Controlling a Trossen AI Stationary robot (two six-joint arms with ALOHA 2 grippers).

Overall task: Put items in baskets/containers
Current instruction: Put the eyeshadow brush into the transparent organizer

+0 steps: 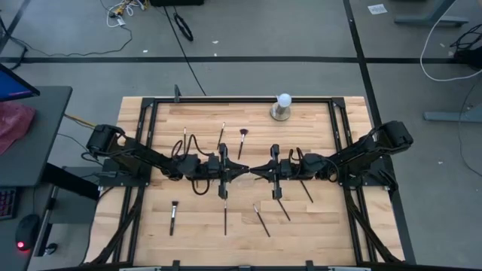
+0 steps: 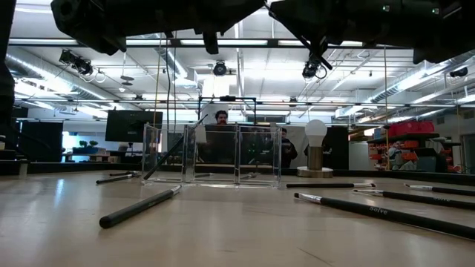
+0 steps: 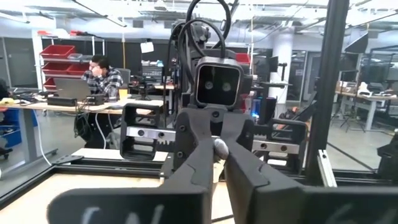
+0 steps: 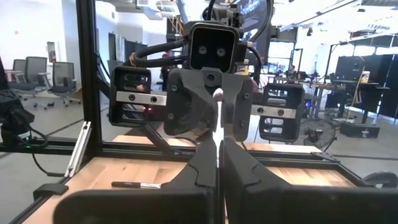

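Note:
My left gripper [image 1: 239,169] and my right gripper [image 1: 257,169] meet tip to tip high over the table's middle, both shut on one thin makeup brush [image 1: 248,168] that spans the short gap between them. Several other dark brushes lie flat on the wood, among them one near the front left [image 1: 173,218] and one at the right [image 1: 305,188]. The clear tray [image 2: 211,152] stands on the table in the low view, with a brush [image 2: 172,152] slanting against its left wall. I cannot make out the tray in the high view. My left gripper pinches the brush's silvery rounded end [image 3: 219,147] between its two fingers, coming level from the table's left. The brush is lifted clear of the table. My right gripper pinches the same brush between its two fingers, coming level from the table's right. A pale strip of the brush [image 4: 219,134] shows in the seam between them, and its pinkish tip [image 4: 217,94] pokes out toward the left gripper.
A white ball on a round metal base [image 1: 283,105] stands at the far edge. Black frame rails [image 1: 151,113] run along the table's sides. People sit at desks in the room behind the table.

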